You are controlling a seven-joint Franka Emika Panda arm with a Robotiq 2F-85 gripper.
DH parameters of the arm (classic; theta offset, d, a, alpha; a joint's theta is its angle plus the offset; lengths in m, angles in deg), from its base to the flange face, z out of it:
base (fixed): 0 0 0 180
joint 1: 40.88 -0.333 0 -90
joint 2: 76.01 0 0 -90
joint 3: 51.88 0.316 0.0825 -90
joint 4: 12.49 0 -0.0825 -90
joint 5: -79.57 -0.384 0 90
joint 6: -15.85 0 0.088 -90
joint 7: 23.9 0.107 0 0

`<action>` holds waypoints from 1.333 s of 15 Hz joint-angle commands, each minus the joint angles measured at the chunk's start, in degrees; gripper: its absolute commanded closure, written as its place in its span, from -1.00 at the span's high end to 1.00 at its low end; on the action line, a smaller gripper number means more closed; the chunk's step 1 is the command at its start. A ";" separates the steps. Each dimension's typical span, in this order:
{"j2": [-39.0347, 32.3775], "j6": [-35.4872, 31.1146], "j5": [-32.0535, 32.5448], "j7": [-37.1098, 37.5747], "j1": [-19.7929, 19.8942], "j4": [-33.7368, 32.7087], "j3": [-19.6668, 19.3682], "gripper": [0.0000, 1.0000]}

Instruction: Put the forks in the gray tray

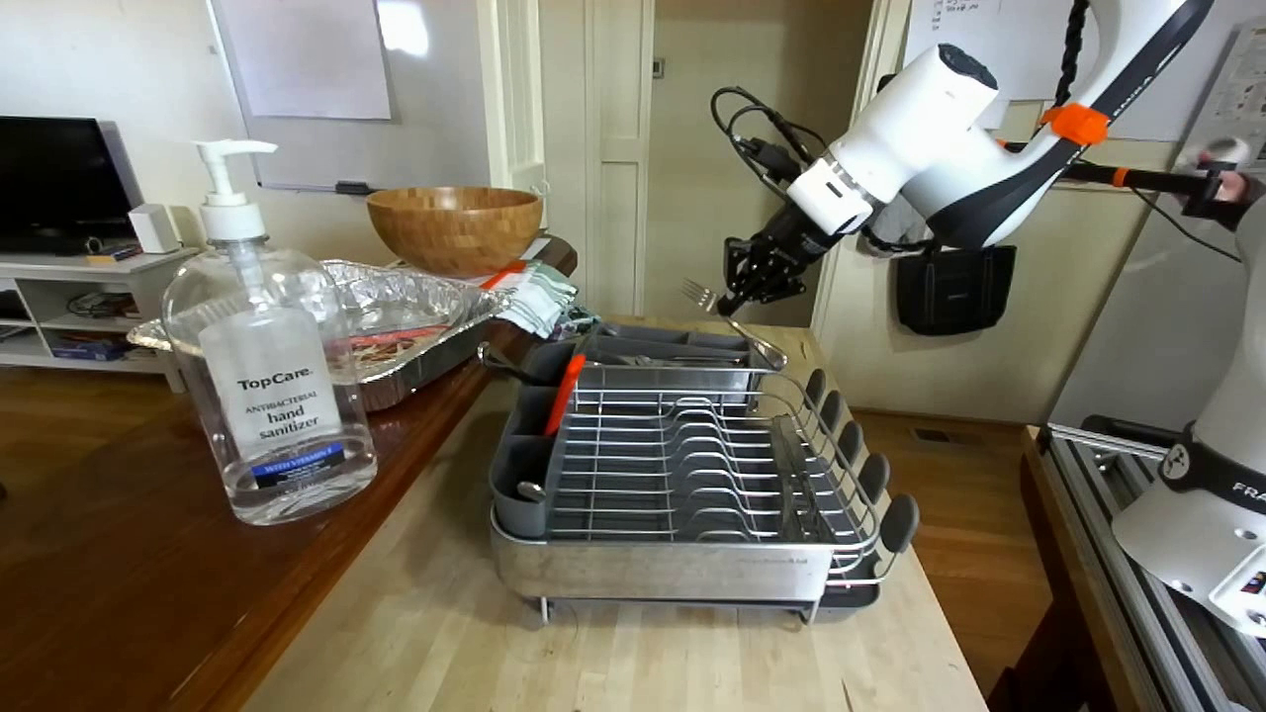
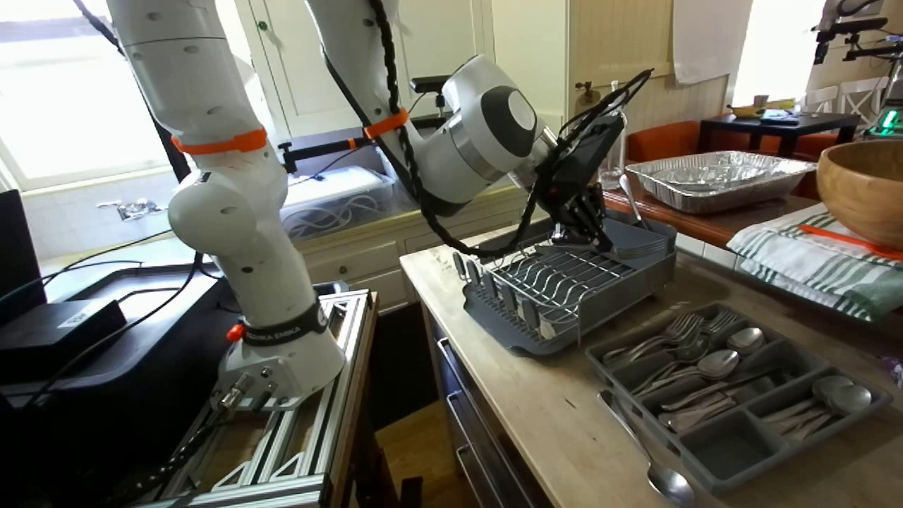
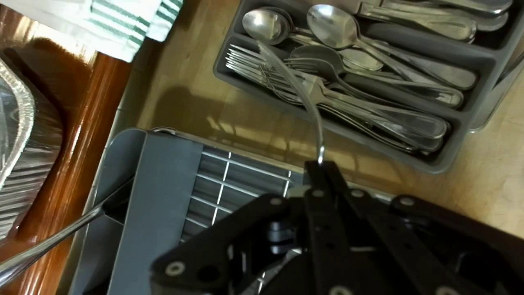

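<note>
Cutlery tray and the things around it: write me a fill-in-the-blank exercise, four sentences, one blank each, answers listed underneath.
1. The piece of cutlery that the jaws are shut on is a ____.
2. In an exterior view, the utensil lying on the countertop beside the cutlery tray is a ____.
3. The sanitizer bottle has a pump top colored ____.
4. The striped towel is white and ____.

Missing words: fork; spoon; white; green.

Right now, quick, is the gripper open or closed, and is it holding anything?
Gripper: closed, holding a fork.
</note>
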 commanded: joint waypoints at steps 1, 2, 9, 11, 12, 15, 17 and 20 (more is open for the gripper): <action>-0.31 -0.16 0.84 0.98 6.01 -0.20 6.11 -0.93; -0.46 -0.14 0.85 1.03 6.31 -0.20 6.63 -0.93; -1.90 -6.79 3.09 -7.90 5.32 0.37 1.26 -0.98; -4.04 -11.66 8.20 -9.79 10.97 -0.37 3.52 -0.98; -5.38 -14.40 10.69 -11.54 12.44 -0.78 3.02 -0.98; -9.43 -17.91 22.12 -9.91 14.33 -4.04 -1.07 -0.98; -11.60 -18.73 29.22 -6.79 15.34 -7.58 -3.59 -0.98; -14.90 -19.56 36.86 -1.10 14.73 -14.55 -7.56 -0.98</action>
